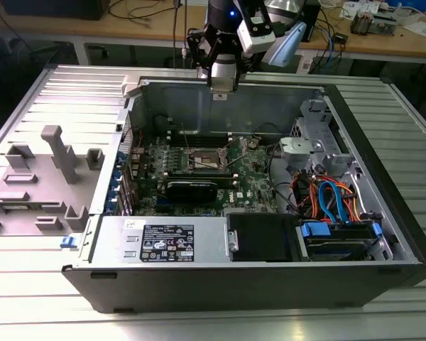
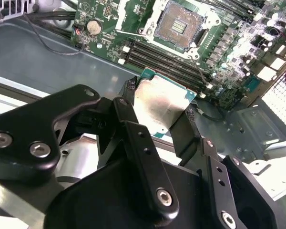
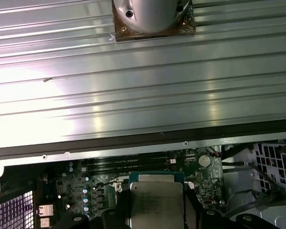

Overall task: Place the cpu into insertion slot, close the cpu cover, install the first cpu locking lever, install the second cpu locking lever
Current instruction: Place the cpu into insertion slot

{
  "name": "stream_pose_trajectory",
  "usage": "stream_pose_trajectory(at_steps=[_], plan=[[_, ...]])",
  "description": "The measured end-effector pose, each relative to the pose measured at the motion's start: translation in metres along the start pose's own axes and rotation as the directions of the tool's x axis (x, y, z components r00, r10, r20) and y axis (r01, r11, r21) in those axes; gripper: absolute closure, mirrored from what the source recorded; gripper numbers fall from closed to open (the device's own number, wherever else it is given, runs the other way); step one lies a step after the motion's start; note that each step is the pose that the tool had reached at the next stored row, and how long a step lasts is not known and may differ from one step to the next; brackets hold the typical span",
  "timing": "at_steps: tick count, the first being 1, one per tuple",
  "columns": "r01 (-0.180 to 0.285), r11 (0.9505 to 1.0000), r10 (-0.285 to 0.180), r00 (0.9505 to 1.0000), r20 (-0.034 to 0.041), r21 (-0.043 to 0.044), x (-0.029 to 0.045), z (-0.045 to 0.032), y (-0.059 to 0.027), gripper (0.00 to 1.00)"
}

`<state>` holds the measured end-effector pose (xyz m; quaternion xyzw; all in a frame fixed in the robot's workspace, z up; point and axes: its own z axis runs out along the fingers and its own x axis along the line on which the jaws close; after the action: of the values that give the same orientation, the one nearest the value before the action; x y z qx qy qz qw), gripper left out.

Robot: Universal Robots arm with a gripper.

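The step in hand is the first one: bringing the cpu to its socket. The black two-fingered tool (image 2: 160, 102) is closed on the small flat square chip with the dull silver-grey metal top, the cpu (image 2: 157, 98). One finger presses on each of two opposite edges, and the lid faces the camera in both wrist views (image 3: 156, 202).

In the exterior view the tool (image 1: 221, 85) hangs above the rear wall of the open black and grey computer case (image 1: 270, 106), which lies on its side on the ribbed aluminium tabletop (image 1: 213, 327). The chip is therefore in the air, well apart from the green circuit board (image 1: 252, 177).

The insertion slot (image 2: 180, 26), a small square socket with a dark centre and a shiny metal rim, sits near the middle of that board (image 1: 204, 158), beside the long black memory slots (image 2: 167, 59). Its dark contact field shows bare in the second wrist view, so I judge that the cpu cover is not down over it. I cannot make out where the cover plate itself stands.

Nothing of the cover or lever steps is done yet. Seating the chip calls for it to be carried over the socket, squared to the rim, held level and lowered gently. The contacts look delicate, so a tilted or offset approach could damage them.
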<state>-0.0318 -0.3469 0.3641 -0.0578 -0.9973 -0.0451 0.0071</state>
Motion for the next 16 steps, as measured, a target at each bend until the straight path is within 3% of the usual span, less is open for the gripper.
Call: stream_pose_trajectory(at_steps=[6,16], plan=[[-0.059,0.9982,0.059,0.9982,0.0053,-0.0014,0.0001,0.0010,-0.0001,0.46],[-0.069,0.9976,0.069,0.9976,0.0062,-0.0018,0.0001,0.0010,-0.0001,0.46]])
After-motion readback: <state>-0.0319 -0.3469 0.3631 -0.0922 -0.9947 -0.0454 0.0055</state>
